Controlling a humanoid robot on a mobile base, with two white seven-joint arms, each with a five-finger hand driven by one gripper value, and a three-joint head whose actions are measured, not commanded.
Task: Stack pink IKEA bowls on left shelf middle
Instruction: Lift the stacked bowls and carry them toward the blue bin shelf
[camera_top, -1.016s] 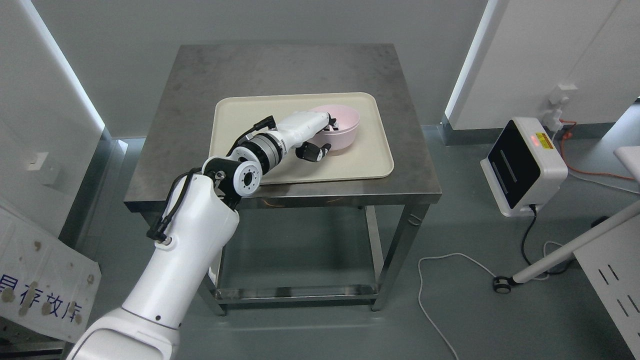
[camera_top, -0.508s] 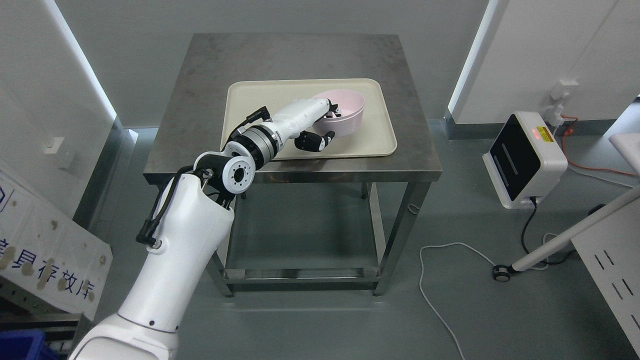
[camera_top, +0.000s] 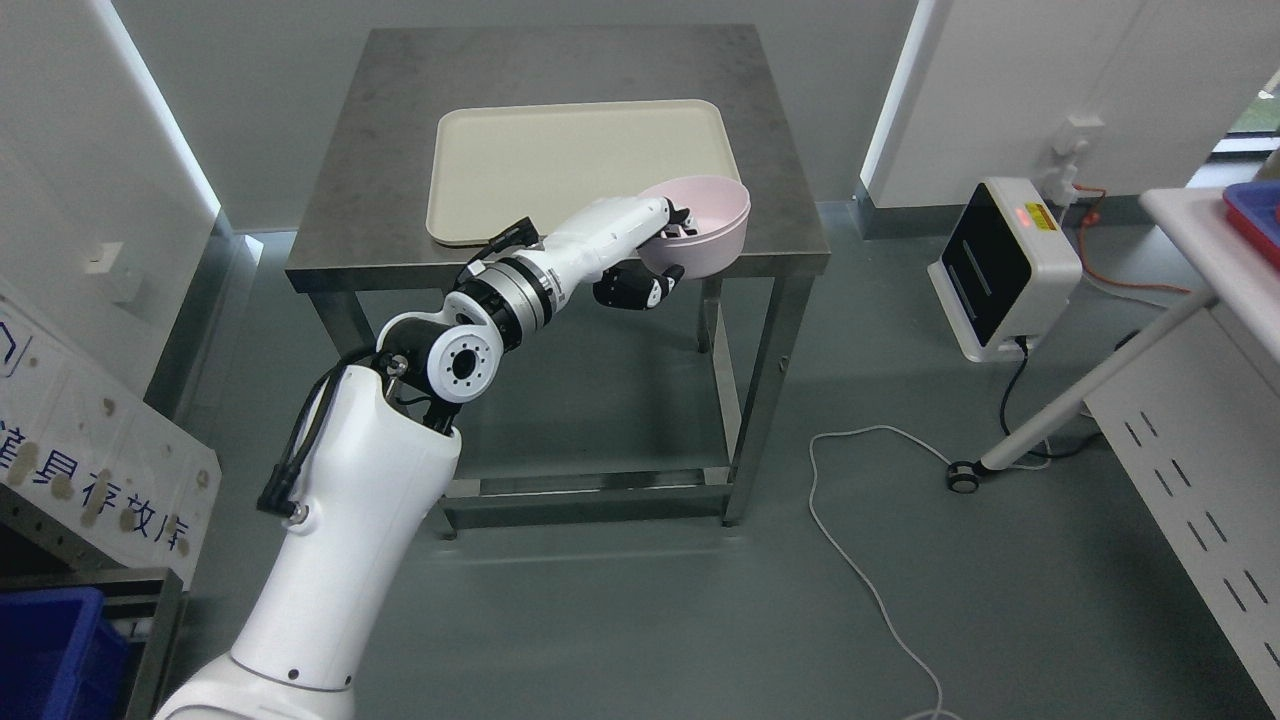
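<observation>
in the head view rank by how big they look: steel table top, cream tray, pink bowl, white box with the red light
1. steel table top
2. cream tray
3. white box, on the floor
4. pink bowl, held in the left hand; it is nearer the camera, so these last two are unsure.

Single view: head camera, mounted high on the robot and angled steeply down and forward. Standoff is moderate: the whole square stainless-steel counter shows, from its top down to the lower crossbars, with grey floor filling the bottom half of the frame. The left arm enters at the lower left, largest near the lens and shrinking toward the counter. Left margin: white wall panels and a blue plastic bin at the corner. Right margin: a white box-shaped unit with black face on the floor and the edge of a white perforated cabinet. No second view, so no overlap.
</observation>
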